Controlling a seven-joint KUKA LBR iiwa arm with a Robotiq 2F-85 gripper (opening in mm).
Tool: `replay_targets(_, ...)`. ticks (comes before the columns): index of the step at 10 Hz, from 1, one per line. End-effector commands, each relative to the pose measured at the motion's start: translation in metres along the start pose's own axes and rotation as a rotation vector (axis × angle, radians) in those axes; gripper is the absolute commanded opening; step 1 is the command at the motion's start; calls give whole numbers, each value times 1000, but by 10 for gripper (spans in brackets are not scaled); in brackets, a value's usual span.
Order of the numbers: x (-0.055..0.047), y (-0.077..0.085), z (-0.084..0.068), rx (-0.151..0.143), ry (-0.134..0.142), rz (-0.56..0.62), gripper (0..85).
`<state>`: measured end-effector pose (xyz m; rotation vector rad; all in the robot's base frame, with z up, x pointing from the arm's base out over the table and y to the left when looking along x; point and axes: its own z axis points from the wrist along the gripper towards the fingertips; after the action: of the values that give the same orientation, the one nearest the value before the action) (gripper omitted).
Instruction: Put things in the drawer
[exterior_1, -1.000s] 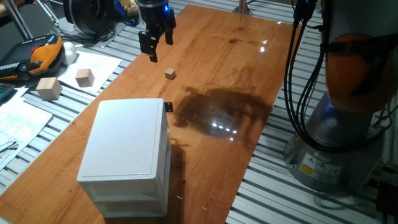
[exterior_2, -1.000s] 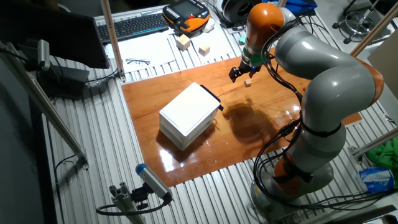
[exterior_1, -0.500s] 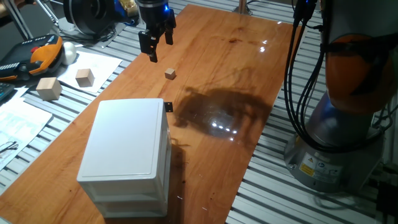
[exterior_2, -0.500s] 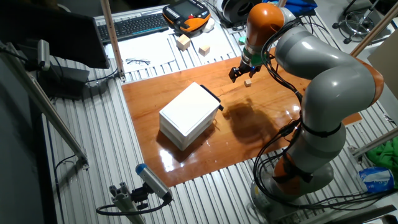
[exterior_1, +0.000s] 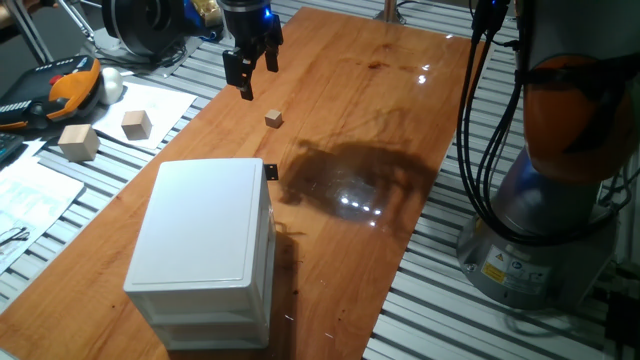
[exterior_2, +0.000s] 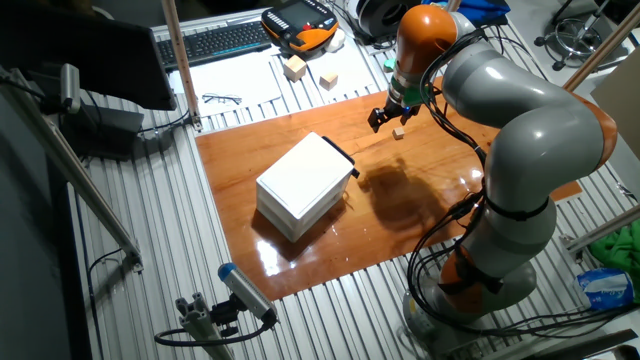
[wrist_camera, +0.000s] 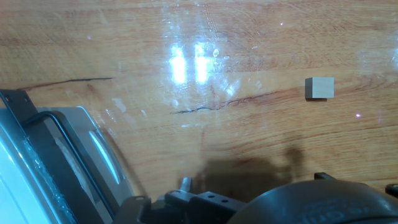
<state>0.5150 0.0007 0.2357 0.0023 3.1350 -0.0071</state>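
Note:
The tiny light-tan cube (exterior_1: 274, 119) lies alone on the wooden table (exterior_1: 360, 120); it also shows as the cube (exterior_2: 398, 132) and the cube (wrist_camera: 319, 88). My gripper (exterior_1: 255, 72) hangs above the table just left of and behind the cube, open, with nothing between its fingers. From the other side the gripper (exterior_2: 388, 115) is a little short of the cube. The drawer (exterior_1: 271, 195) is the top level of the white cabinet (exterior_1: 200, 235). It is pushed in, its black knob (exterior_1: 271, 171) facing the cube.
Two larger pale wooden blocks (exterior_1: 78, 142) (exterior_1: 136, 123) rest on paper off the table's left edge, next to an orange-black pendant (exterior_1: 60, 85). The arm's base (exterior_1: 560, 200) and black cables (exterior_1: 480, 120) stand at the right.

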Motion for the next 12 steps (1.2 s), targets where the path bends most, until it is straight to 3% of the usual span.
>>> replay_targets(1, 0, 0, 0, 93, -27, 4, 0)
replay_targets(6, 0, 0, 0, 95, -27, 2, 0)
replay_targets(10, -1, 3, 9, 26, -13, 22, 0)
replay_targets(12, -2, 8, 11, 35, -14, 17, 0)
